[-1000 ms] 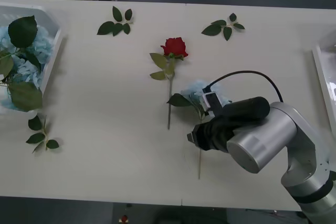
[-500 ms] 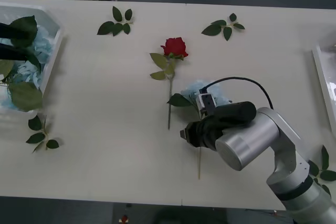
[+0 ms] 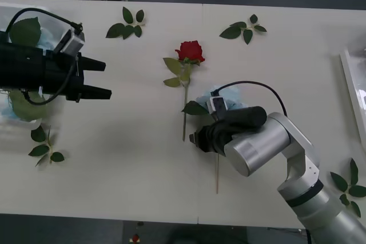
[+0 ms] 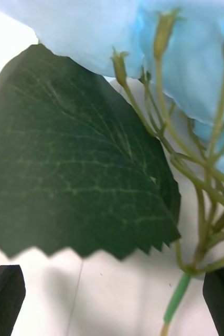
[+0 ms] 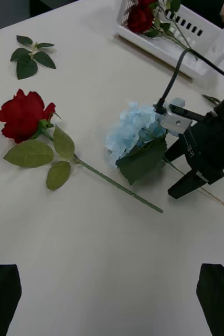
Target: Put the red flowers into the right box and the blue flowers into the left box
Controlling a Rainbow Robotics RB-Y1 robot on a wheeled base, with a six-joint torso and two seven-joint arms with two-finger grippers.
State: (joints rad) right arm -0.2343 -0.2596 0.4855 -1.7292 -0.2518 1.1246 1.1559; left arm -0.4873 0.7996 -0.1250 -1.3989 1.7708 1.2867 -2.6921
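Right gripper [image 3: 197, 139] is low over the blue flower [image 5: 135, 128], black fingers [image 4: 4, 296] spread wide either side of its stem, nothing gripped. The blue bloom lies on the table [image 3: 131, 158] just beside the red rose [image 3: 190, 51], on the rose's right-box side. Left gripper [image 3: 102, 78] hangs well off the rose toward the left box [image 3: 56, 64], fingers released, carrying nothing.

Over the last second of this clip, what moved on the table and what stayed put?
The right gripper slid leftward along the blue flower toward its stem, fingers open, nothing gripped. The left gripper swung in from the left box over the table, open and empty, pointing toward the red rose. The rose, the blue flower and the loose leaf sprigs lie where they were.
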